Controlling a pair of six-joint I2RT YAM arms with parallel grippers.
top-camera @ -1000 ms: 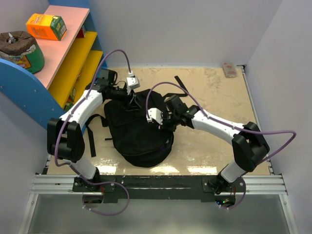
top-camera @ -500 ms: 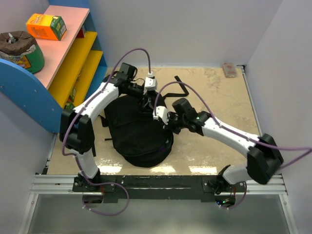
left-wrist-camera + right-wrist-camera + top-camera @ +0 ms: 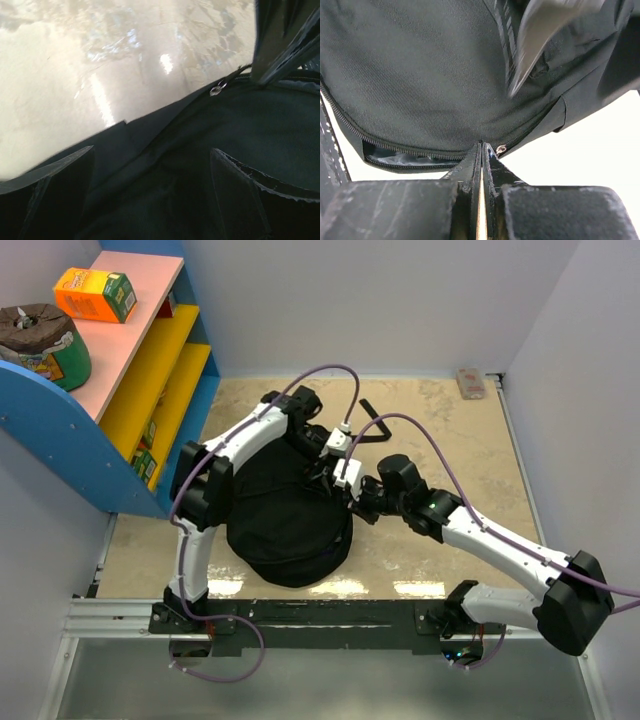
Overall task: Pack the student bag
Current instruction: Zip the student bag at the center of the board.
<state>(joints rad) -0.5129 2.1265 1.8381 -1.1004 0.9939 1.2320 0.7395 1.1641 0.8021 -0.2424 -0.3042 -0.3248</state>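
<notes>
We judge the student bag (image 3: 285, 530) floppy and light, best pinched at its zip seam (image 3: 395, 147), where the right gripper (image 3: 481, 147) is clenched and the left gripper (image 3: 152, 157) splayed wide.

The student bag (image 3: 283, 532) lies on the table (image 3: 455, 435), right of the shelf (image 3: 140, 335).

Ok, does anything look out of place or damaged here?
Nothing damaged or spilled. The student bag lies slumped on the table, one strap trailing toward the far side, and its zip gapes partly open beside the shut right end effector.
</notes>
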